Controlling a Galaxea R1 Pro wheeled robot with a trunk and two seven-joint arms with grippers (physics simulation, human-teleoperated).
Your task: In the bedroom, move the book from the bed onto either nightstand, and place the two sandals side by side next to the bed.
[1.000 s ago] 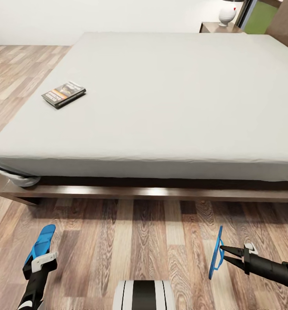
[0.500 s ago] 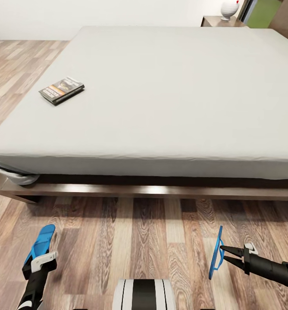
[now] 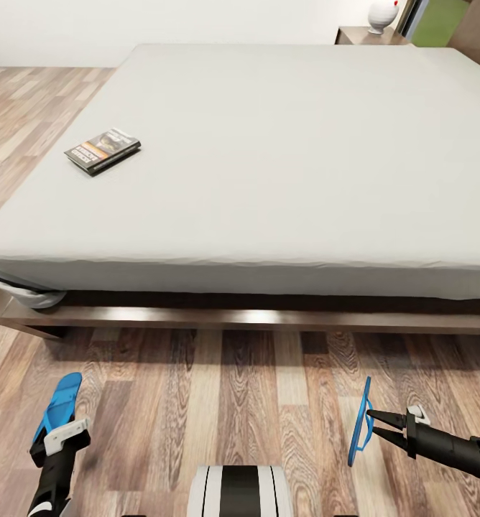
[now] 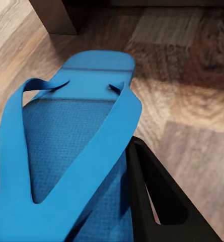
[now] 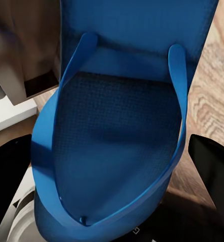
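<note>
Straight ahead in the head view, a wide bed (image 3: 283, 158) with a plain pale mattress is seen on a dark wooden frame, set on a wood plank floor (image 3: 233, 402). A small book (image 3: 102, 151) is laid flat on the mattress near the bed's left side, well apart from both arms. At the far right corner, a dark nightstand (image 3: 366, 36) is glimpsed beside the bed, with a white rounded object (image 3: 382, 14) standing on it.

Low at the left, a bright blue left sandal (image 3: 57, 406) is held by the left gripper (image 3: 57, 441), its length pointed toward the bed. From the left wrist view, the sandal's sole and thong straps (image 4: 66, 151) are seen close up, pinched between the black fingers (image 4: 157, 201), above the floor.

Low at the right, the right sandal (image 3: 360, 424) is held on edge by the right gripper (image 3: 376, 425), whose fingers are closed on it. From the right wrist view, its sole (image 5: 122, 141) is seen face-on between the dark fingers (image 5: 212, 161).
</note>
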